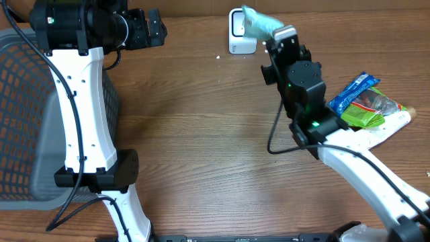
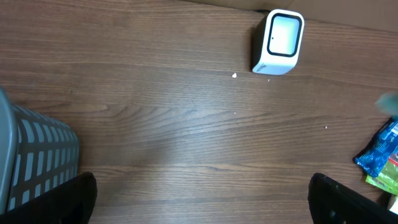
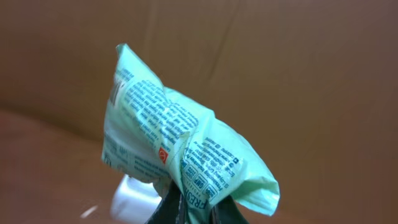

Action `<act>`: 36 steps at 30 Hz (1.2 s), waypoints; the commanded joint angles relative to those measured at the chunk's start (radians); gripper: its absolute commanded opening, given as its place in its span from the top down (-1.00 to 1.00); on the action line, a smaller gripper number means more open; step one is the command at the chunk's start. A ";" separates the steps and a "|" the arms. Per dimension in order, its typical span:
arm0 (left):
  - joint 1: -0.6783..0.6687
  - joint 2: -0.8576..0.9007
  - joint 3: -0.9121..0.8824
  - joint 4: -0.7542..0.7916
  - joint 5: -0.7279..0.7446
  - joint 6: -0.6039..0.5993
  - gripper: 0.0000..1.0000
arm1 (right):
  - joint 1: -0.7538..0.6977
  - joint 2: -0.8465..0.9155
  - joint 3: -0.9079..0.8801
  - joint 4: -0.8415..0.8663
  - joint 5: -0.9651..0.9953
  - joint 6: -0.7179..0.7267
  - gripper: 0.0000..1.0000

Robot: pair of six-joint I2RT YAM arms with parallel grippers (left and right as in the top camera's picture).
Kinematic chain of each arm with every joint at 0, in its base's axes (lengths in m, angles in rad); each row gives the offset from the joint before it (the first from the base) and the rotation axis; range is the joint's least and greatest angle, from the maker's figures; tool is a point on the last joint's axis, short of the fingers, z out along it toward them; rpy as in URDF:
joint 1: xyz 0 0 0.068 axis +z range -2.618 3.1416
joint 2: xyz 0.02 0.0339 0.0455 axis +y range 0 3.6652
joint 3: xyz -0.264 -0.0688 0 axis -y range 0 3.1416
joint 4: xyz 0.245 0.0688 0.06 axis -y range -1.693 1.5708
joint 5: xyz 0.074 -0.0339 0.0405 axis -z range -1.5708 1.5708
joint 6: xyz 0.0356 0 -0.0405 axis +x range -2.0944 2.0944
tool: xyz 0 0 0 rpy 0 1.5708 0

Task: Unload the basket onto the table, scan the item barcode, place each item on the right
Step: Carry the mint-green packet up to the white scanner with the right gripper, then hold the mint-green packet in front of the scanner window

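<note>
Nearest the wrist camera, the right gripper is pinched fully together on the bottom corner of the pale mint-green crinkled plastic packet, which is covered in small dark print and stands up out of the jaws, clear of the table. The film is bunched and creased where the jaws bite, so I judge it light, thin and soft. It is likely to flop and fold rather than present a flat face, and its glossy skin could slip from a pinch this close to the edge. A sealed seam or corner, as here, looks the sensible place to hold, since it leaves the printed panels free. I cannot make out a barcode for certain among the text. Just behind and below the packet sits the white boxy barcode scanner with its dark-rimmed window, and from overhead the packet overlaps its upper edge. Farther off across the brown wooden table, the left gripper hangs with jaws spread wide, holding nothing.
</note>
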 commanded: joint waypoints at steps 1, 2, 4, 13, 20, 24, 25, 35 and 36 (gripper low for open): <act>-0.007 -0.018 0.000 0.002 0.008 0.011 -1.00 | 0.002 0.099 0.024 0.138 0.114 -0.308 0.92; -0.007 -0.018 0.000 0.002 0.008 0.011 -0.99 | 0.001 0.138 0.024 0.204 0.117 -0.394 0.92; -0.007 -0.018 0.000 0.002 0.008 0.011 -0.99 | 0.001 0.224 0.024 0.352 0.121 -0.602 0.92; -0.007 -0.018 0.000 0.002 0.008 0.011 -0.99 | -0.054 0.521 0.032 0.771 -0.113 -1.132 0.92; -0.008 -0.018 0.000 0.002 0.008 0.011 -1.00 | -0.106 0.584 0.086 0.702 -0.242 -1.270 0.92; -0.013 -0.018 0.000 0.002 0.008 0.011 -0.99 | -0.111 0.584 0.122 0.682 -0.287 -1.324 0.93; -0.013 -0.018 0.000 0.002 0.008 0.011 -0.99 | -0.111 0.584 0.129 0.681 -0.294 -1.324 0.93; -0.014 -0.018 0.000 0.002 0.008 0.011 -1.00 | -0.116 0.584 0.209 0.507 -0.303 -1.336 0.92; -0.013 -0.018 0.000 0.002 0.008 0.011 -0.99 | -0.117 0.584 0.224 0.491 -0.303 -1.336 0.92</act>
